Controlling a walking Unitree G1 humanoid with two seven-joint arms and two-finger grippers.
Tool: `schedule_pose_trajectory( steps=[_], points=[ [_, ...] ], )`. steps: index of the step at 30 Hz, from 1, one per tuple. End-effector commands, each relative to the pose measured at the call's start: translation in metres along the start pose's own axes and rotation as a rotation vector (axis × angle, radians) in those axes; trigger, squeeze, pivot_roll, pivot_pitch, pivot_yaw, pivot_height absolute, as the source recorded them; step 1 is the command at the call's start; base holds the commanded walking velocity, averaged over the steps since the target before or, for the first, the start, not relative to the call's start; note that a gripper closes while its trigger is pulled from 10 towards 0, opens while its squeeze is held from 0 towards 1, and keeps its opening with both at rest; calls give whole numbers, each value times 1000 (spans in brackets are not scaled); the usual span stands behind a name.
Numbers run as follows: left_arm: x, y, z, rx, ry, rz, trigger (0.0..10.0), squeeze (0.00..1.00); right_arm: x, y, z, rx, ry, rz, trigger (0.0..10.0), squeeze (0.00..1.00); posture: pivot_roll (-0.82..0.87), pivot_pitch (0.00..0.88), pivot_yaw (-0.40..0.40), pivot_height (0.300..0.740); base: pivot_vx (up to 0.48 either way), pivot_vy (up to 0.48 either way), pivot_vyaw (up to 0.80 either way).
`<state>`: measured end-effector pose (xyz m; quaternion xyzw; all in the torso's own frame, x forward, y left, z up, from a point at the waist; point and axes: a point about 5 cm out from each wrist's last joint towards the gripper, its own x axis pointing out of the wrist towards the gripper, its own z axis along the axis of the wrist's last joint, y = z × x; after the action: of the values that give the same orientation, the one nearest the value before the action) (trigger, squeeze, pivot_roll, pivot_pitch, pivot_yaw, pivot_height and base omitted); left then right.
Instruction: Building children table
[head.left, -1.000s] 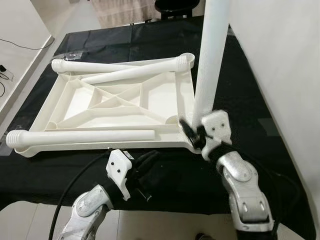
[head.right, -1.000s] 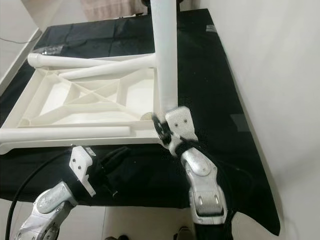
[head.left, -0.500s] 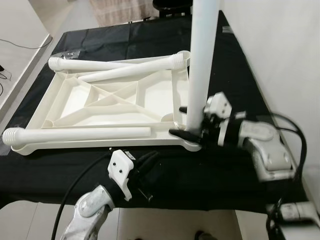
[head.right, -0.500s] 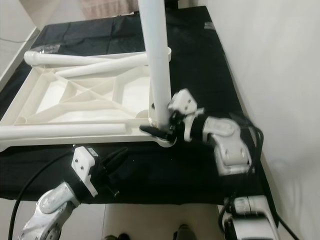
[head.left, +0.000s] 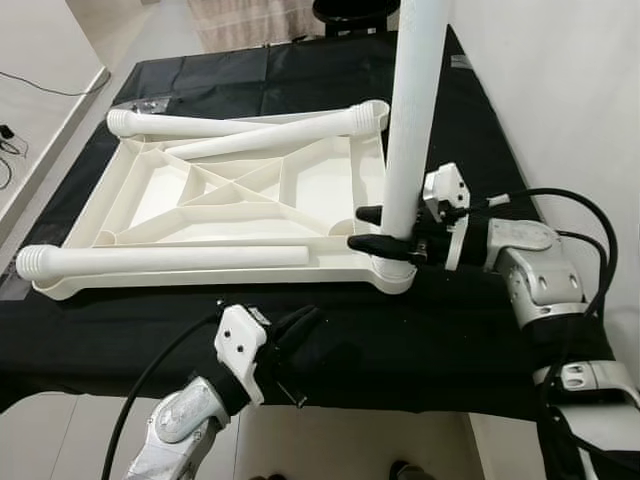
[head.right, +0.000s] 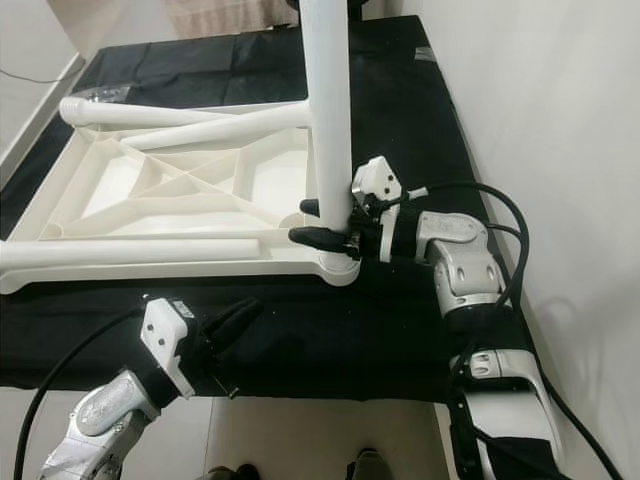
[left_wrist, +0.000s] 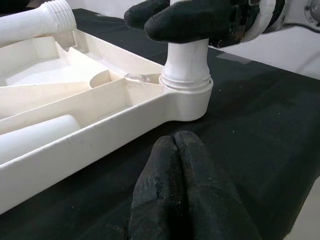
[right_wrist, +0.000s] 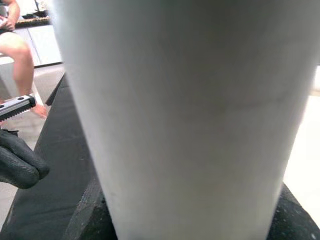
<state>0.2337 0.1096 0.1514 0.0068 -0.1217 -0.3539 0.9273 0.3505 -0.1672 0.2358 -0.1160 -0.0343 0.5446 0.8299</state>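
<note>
Upside-down on the black-covered tabletop (head.left: 480, 110) lies the white plastic table frame (head.left: 230, 215), with one white leg (head.left: 412, 120) standing upright in its near right corner socket and three loose legs resting across it, one along the near edge (head.left: 165, 262) and two crossing at the far edge (head.left: 250, 135). The right gripper (head.left: 378, 229) reaches in from the right, its two black fingers clamped either side of the upright leg just above the socket. The left gripper (left_wrist: 182, 192) hovers just over the near edge of the cloth, fingers pressed together on nothing, pointing toward that same corner.
</note>
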Motion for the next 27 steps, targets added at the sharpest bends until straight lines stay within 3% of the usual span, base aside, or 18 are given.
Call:
schedule_pose_trajectory(
  steps=[1,3,5,6,7,8,9,10,11,14,16,19,20,21,22,27],
  points=[
    [-4,-1,-4,-18,23,4,10000,0,1,1,-8,40,14,-23,0,0,61,276,72,740,0,0,0],
    [-4,-1,-4,-19,22,5,10000,0,-2,2,-11,35,17,-59,0,0,59,276,71,740,0,0,0],
    [-4,0,-3,-24,18,-2,10000,0,-2,23,-34,92,52,-400,0,0,29,291,66,740,0,0,0],
    [-4,0,-3,-24,18,-2,10000,0,-2,23,-34,92,52,-400,0,0,29,291,66,740,0,0,0],
    [-4,0,-3,-25,17,-5,10000,0,-4,33,-48,104,123,-644,0,0,19,295,68,740,0,0,0],
    [-4,0,-3,-25,17,-5,10000,0,-4,33,-48,104,123,-644,0,0,19,295,68,740,0,0,0],
    [-4,1,-2,-25,17,-7,10000,0,-9,57,-60,135,175,-885,0,0,4,301,66,740,0,0,0],
    [-4,2,-2,-26,18,-9,10000,0,-6,74,-64,130,217,-981,0,0,5,303,77,740,0,0,0],
    [-3,3,-2,-26,18,-10,10000,0,-3,84,-66,123,231,-1011,0,0,5,303,77,740,0,0,0],
    [-3,3,-3,-23,19,-11,10000,0,7,88,-66,126,225,-973,0,0,-15,296,84,740,0,0,0],
    [0,3,-4,-23,21,-16,10000,0,23,79,-63,107,198,-907,0,0,-4,280,67,740,0,0,0],
    [1,3,-4,-23,22,-16,10000,0,27,73,-61,89,198,-895,667,0,-3,280,65,740,0,0,0],
    [1,3,-5,-20,21,-11,10000,0,32,69,-57,95,164,-851,10000,0,-4,280,63,740,0,0,0],
    [1,3,-5,-18,20,-8,10000,0,35,67,-54,102,141,-820,10000,0,-4,280,64,740,0,0,0],
    [1,3,-5,-18,18,-5,10000,0,36,65,-47,120,101,-789,10000,1000,-2,279,61,740,0,0,0],
    [1,2,-4,-24,16,-8,10000,0,38,58,-25,178,-25,-637,10000,1000,4,279,64,740,0,0,0]
  ],
)
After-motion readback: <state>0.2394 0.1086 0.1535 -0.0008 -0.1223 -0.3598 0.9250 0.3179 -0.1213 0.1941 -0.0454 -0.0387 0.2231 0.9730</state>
